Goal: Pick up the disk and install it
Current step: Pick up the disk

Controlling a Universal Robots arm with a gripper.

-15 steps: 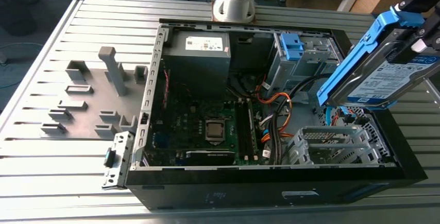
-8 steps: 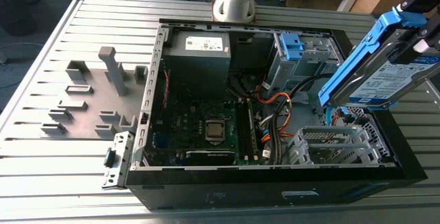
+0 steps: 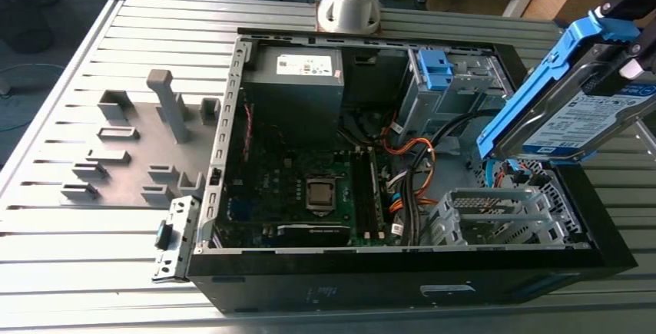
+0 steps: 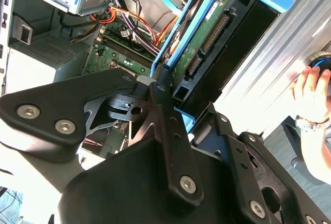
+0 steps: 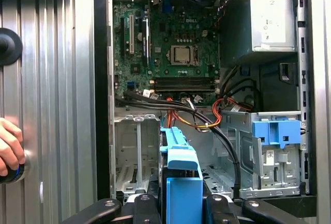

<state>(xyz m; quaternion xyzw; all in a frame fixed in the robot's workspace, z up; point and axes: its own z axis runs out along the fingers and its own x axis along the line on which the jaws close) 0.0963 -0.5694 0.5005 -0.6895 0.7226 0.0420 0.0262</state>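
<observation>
Silver-metal and edged with blue plastic rails, the flat rectangular disk (image 3: 574, 107) hangs tilted in the air in the exterior view, above the corner of the open black computer case (image 3: 410, 280) on the exterior view's right. The black gripper (image 3: 625, 38) clasps its upper end, and its white-and-blue label faces the camera. Inside the case lie the green motherboard (image 3: 307, 188), the grey power-supply box (image 3: 297, 81) with a white sticker, a bare blue plastic bracket (image 3: 432, 69) in a metal bay and an empty silver drive cage (image 3: 492, 215). The case rests on a ribbed aluminium table (image 3: 72, 119).

In the second wrist view, the gripper's black fingers (image 4: 165, 105) are clamped on the disk's (image 4: 207, 32) blue rail, with the drive's green circuit board and connector edge turned to the lens. A person's hand (image 4: 313, 87) rests on the table surface nearby.

In the first wrist view, the disk (image 5: 181, 172) juts edge-on from the gripper (image 5: 181, 206), poised over the silver drive cage (image 5: 137, 151) and not yet seated. The blue bracket (image 5: 276, 131) sits in the neighbouring bay. A hand (image 5: 10, 149) rests on the table.
</observation>
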